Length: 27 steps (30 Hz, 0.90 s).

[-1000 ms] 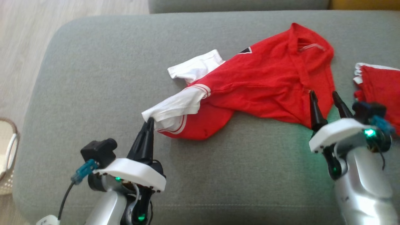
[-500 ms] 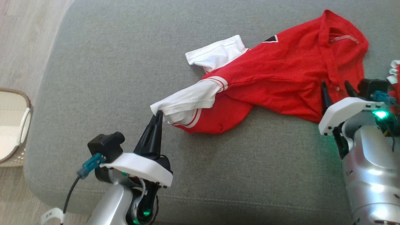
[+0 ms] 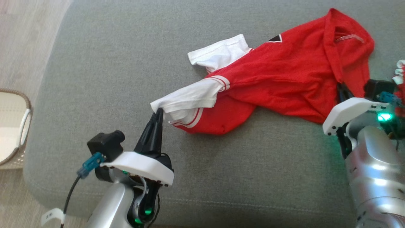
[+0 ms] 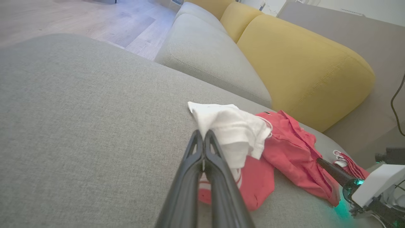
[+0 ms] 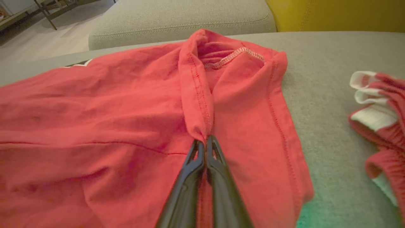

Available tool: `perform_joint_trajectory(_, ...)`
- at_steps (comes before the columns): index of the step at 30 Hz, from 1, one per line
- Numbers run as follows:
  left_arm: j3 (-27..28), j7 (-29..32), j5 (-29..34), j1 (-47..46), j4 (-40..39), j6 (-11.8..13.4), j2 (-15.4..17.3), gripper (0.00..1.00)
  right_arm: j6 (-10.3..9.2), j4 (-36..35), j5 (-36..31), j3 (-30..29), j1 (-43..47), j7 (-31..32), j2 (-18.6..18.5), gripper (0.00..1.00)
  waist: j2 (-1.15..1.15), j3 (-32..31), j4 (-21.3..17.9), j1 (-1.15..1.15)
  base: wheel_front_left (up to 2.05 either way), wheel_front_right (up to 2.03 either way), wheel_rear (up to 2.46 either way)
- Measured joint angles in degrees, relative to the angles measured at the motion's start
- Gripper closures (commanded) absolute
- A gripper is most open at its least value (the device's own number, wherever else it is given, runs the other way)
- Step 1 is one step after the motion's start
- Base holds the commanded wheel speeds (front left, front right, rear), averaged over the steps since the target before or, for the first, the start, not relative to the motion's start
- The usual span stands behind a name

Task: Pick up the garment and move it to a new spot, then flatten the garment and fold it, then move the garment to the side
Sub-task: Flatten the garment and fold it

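The garment [image 3: 284,76] is a red shirt with white sleeves, lying crumpled across the grey sofa cushion [image 3: 104,76]. My left gripper [image 3: 158,111] is shut on the tip of the nearer white sleeve [image 4: 227,129], pinching it at its lower left corner. My right gripper [image 3: 341,88] is shut on a raised red fold [image 5: 197,104] near the shirt's right side, below the collar [image 5: 234,57]. In the right wrist view, its fingertips [image 5: 204,141] pinch that ridge of cloth.
A second red and white cloth [image 5: 379,126] lies at the cushion's right edge, just beyond my right arm. A woven basket [image 3: 12,126] stands on the floor to the left. Yellow back cushions [image 4: 300,63] rise behind the seat.
My right gripper has closed on the red fold of the garment. The camera had shifted earlier, so the whole picture moved. The left gripper keeps its hold on the white sleeve.
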Motion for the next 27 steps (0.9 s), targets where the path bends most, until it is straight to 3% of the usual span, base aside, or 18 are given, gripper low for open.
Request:
perform_joint_trajectory(5,1.2,-0.5,0.0,0.0,-0.3,0.6,0.5,1.0,0.0,0.8,2.0,3.3,-0.4,-1.5,0.0,1.0,0.0,-1.6,-1.2,-0.01,0.0,0.0,0.0)
perform_joint_trajectory(9,3.2,-0.6,-0.4,0.0,-1.8,1.5,1.8,1.0,0.0,1.2,6.9,10.1,-0.4,-1.6,-0.1,1.0,0.0,-3.7,-2.8,-0.01,0.0,0.0,0.0)
perform_joint_trajectory(12,4.9,-0.7,-0.6,0.0,-3.3,2.0,3.2,1.0,0.0,-0.8,6.7,15.3,-0.4,-1.6,-0.4,1.0,0.0,-5.6,-4.3,-0.01,0.0,0.0,0.0)
perform_joint_trajectory(16,6.9,-0.5,-0.6,0.0,-5.5,3.2,5.0,1.0,0.0,-4.5,13.9,21.8,-0.4,0.8,-0.8,1.0,0.0,-8.7,-6.6,-0.01,0.0,0.0,0.0)
perform_joint_trajectory(22,10.3,0.5,-2.0,0.0,-9.3,4.6,7.0,1.0,0.0,-20.9,30.8,30.5,-0.1,10.0,-3.2,1.0,0.0,-13.0,-10.6,-0.01,0.0,0.0,0.0)
perform_joint_trajectory(27,12.4,2.2,-4.4,-2.2,-13.3,5.5,7.2,1.0,0.0,-37.6,37.8,26.7,2.3,15.6,-6.8,1.0,0.0,-15.4,-13.5,-0.01,0.0,0.0,0.0)
